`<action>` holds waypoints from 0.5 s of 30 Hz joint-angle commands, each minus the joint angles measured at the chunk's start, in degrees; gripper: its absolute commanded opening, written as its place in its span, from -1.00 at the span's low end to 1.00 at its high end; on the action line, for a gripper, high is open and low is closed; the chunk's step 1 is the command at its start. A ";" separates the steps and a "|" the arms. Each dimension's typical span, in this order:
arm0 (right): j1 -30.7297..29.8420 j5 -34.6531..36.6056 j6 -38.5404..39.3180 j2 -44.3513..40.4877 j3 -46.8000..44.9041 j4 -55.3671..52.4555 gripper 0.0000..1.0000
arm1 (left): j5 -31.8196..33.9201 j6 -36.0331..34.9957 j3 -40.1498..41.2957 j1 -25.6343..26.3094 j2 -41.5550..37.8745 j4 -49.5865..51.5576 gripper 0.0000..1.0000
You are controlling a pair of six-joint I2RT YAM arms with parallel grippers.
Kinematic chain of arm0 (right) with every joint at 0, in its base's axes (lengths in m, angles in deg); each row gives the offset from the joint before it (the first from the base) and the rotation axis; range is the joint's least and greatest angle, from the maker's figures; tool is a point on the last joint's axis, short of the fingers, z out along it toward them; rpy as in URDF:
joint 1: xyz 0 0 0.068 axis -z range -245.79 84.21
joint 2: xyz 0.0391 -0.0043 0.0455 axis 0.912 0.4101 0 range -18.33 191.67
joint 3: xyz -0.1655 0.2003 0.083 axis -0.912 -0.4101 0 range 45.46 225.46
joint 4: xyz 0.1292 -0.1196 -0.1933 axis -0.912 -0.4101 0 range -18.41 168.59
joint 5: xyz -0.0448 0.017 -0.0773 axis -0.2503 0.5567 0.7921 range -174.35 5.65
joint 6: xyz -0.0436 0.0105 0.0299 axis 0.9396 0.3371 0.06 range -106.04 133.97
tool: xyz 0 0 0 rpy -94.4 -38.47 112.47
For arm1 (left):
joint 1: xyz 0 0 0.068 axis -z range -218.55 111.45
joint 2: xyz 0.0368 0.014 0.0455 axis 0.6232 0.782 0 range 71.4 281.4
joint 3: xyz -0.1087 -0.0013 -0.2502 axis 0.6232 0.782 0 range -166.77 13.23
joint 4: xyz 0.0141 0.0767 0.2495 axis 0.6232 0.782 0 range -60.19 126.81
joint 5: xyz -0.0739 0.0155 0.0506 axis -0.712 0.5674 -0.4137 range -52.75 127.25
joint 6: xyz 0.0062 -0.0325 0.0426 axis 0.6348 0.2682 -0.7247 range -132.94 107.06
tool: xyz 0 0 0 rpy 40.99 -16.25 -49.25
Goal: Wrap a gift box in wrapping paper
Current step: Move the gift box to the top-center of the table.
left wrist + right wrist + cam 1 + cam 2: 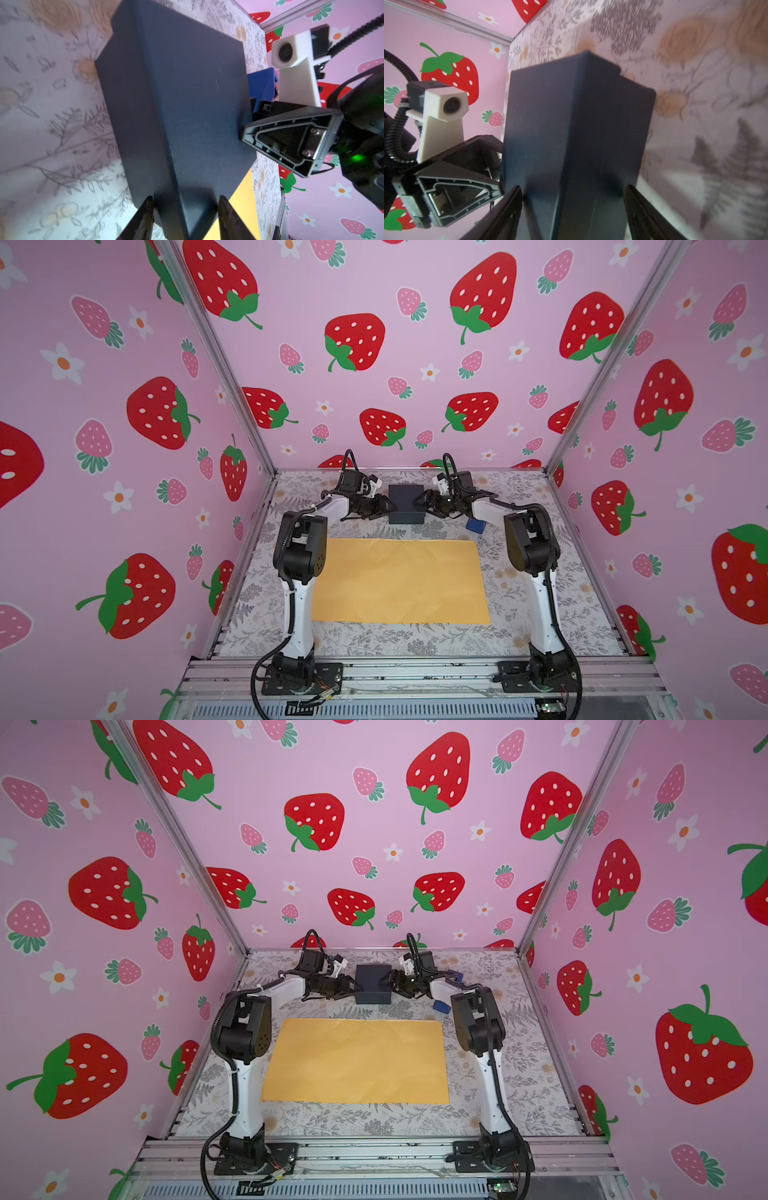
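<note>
Both top views: gift box at the desk's far end, beyond the wrapping paper, not on it. Left pincer: half closed, gripping one end of the box. Right pincer: jaws wide, straddling the opposite end; I cannot tell whether they bite. Risk, as I judge it: uneven squeeze twists the box loose mid-carry, or dragging it rucks the sheet.

Nothing readable shows in any view: no text, label, brand, number or sign. The gift box, between the fingertips of the left gripper and right gripper, has plain dark faces.
</note>
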 commanded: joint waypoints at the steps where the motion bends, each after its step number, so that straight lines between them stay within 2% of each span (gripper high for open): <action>1: -0.80 -0.14 3.98 -5.55 -5.81 -4.77 0.57 | -0.86 0.25 4.80 0.62 -2.45 4.74 0.02; 6: -0.89 2.29 6.21 -8.74 -7.75 -8.25 0.58 | 1.32 -0.83 7.97 0.65 -6.62 7.30 0.13; 12: -0.89 -0.61 5.65 -5.91 -5.27 -8.13 0.63 | 4.72 -1.11 4.37 0.14 -6.56 11.02 0.31; 15: -0.34 -0.73 5.61 -5.28 -5.31 -8.09 0.52 | 4.50 -0.16 2.96 -0.69 -5.84 10.72 0.37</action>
